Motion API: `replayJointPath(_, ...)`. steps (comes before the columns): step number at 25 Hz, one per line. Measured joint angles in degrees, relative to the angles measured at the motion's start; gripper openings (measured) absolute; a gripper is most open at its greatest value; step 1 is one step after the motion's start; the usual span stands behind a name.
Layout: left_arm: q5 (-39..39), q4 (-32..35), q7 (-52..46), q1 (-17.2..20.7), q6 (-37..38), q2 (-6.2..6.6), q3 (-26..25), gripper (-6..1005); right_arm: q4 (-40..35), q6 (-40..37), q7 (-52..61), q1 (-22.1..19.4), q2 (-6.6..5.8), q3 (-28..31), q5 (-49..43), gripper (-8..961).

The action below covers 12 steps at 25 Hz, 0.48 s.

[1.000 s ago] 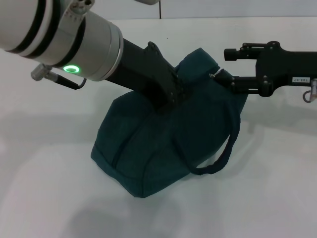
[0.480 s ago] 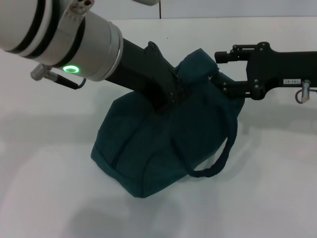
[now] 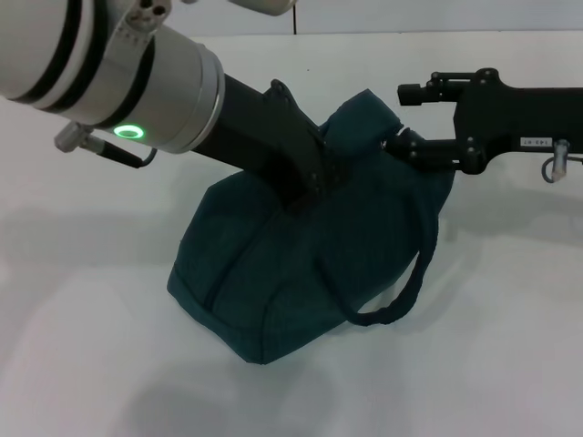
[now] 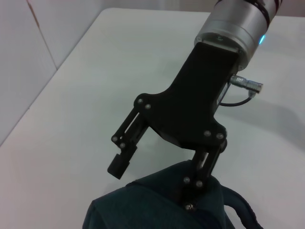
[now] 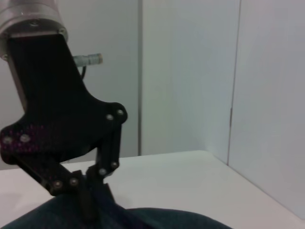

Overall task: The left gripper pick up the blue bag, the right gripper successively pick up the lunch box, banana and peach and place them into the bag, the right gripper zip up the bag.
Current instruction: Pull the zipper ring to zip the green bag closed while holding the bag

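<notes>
The blue bag (image 3: 291, 273) stands closed on the white table, with one loop handle (image 3: 412, 282) hanging down its right side. My left gripper (image 3: 312, 182) is shut on the fabric at the top of the bag; the right wrist view shows this left gripper (image 5: 90, 198) pinching the blue bag (image 5: 167, 220). My right gripper (image 3: 404, 116) is open at the bag's top right corner. Its lower finger touches the fabric and its upper finger is free. In the left wrist view the right gripper (image 4: 155, 186) has one finger down on the blue bag (image 4: 152, 210). The lunch box, banana and peach are out of view.
The white table (image 3: 91, 346) spreads around the bag on all sides. Its left edge (image 4: 52, 76) runs along a pale wall, and more wall panels (image 5: 190, 76) rise behind the far side.
My right gripper has shifted slightly left, closer to the bag's top corner. The left gripper and the bag have stayed put.
</notes>
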Motion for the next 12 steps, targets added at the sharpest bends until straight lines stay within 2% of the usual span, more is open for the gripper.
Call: replayJointPath(12, 0.0, 0.0, 0.1, 0.1, 0.0, 0.00, -0.2, 59, -0.6, 1.0, -1.0, -0.9, -0.10, -1.8, 2.6, 673)
